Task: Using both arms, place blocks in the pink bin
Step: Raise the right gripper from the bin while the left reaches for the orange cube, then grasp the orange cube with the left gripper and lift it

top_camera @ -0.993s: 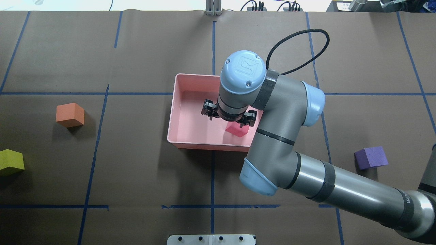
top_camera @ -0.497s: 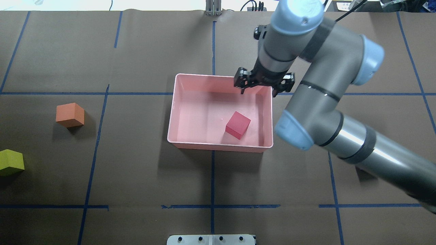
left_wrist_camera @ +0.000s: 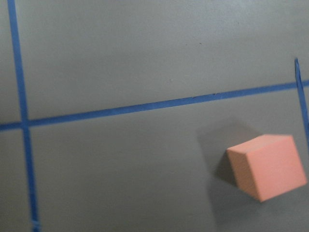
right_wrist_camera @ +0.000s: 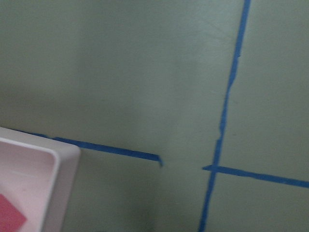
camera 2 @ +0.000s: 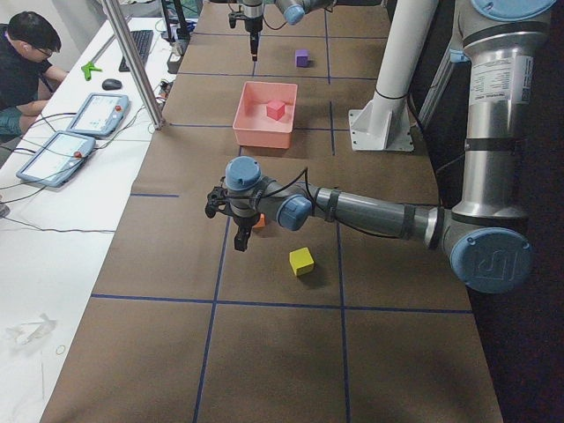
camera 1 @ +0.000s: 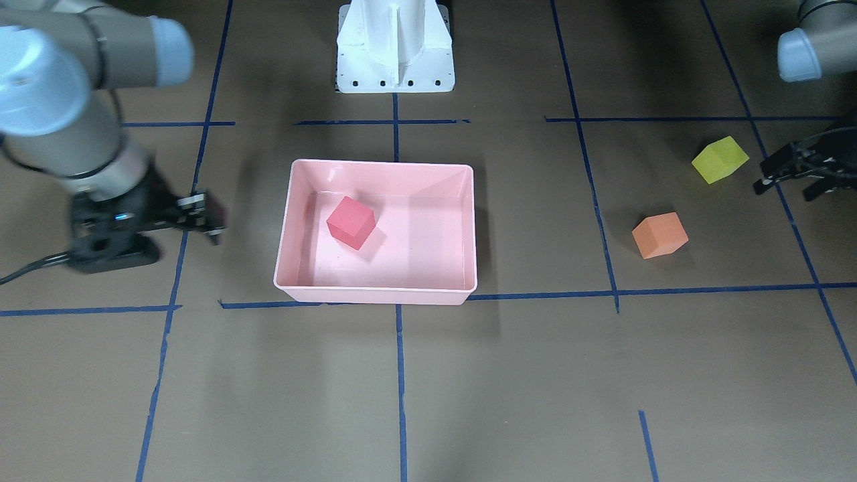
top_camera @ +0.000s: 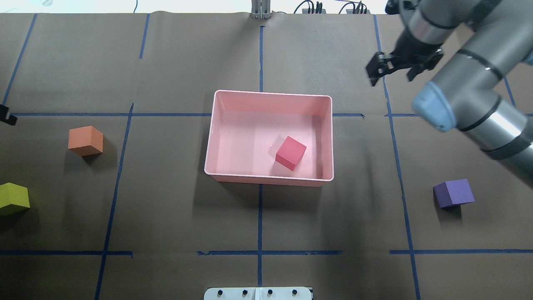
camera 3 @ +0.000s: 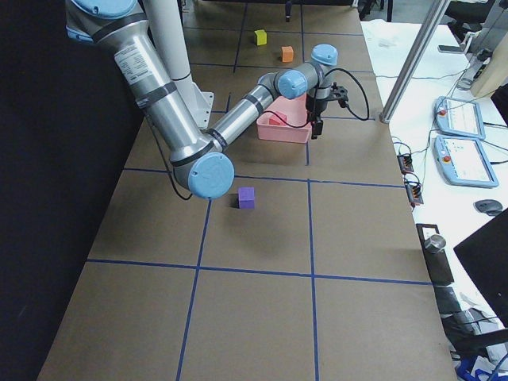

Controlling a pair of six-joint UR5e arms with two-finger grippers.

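The pink bin [top_camera: 270,93] sits mid-table and holds the red block [top_camera: 290,153], also seen in the front view [camera 1: 350,221]. My right gripper [top_camera: 393,73] is open and empty, raised beyond the bin's far right corner. The purple block [top_camera: 453,193] lies on the table at the right. The orange block [top_camera: 85,141] and the yellow-green block [top_camera: 13,198] lie at the left. My left gripper [camera 1: 787,187] is open and empty, above the table just outside the orange [camera 1: 659,235] and yellow-green [camera 1: 720,159] blocks. The left wrist view shows the orange block [left_wrist_camera: 268,166] at lower right.
Brown paper with blue tape lines covers the table. The white pedestal base [camera 1: 395,47] stands on the robot's side of the bin. The right wrist view shows the bin's corner [right_wrist_camera: 58,159]. An operator with tablets sits beside the table's far side [camera 2: 26,62].
My right gripper rose from the bin and swung away to the far right, leaving the red block in the bin. My left gripper's tip has come in at the overhead view's left edge.
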